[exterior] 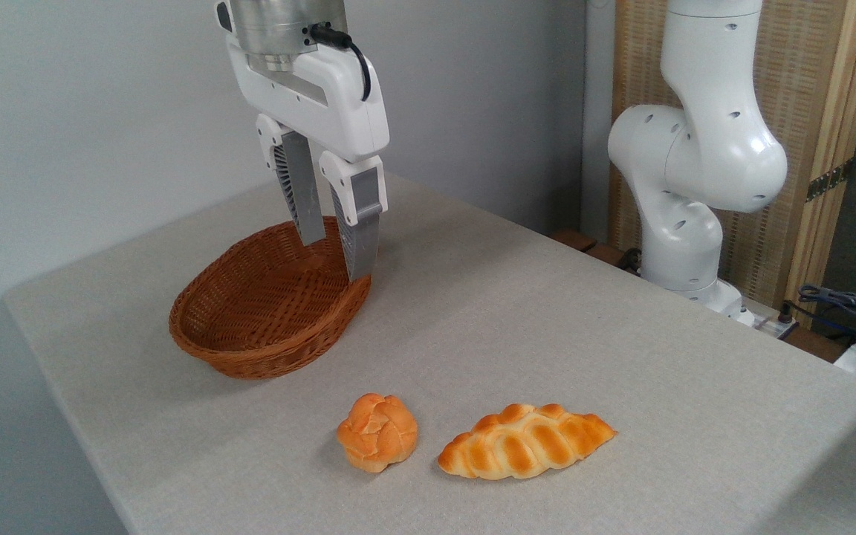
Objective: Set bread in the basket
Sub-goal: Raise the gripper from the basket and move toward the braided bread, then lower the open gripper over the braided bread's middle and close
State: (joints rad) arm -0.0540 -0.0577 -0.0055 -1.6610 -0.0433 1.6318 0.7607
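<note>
The claw [334, 256] hung above the far right part of the basket [268, 305], its two grey fingers [360, 230] pointing down and parted by a modest gap, with nothing held between them. In the picture the finger ends overlapped the basket's rim; whether they touched it could not be told. The basket sat empty on the grey desk [532, 312], toward the back left. The bread [526, 441], a long braided loaf, lay flat on the desk near the front edge, well apart from the basket and the claw. Just to its left, not touching it, sat a small round bun [377, 442]. The arm's white base [695, 156] stood at the desk's far right side.
</note>
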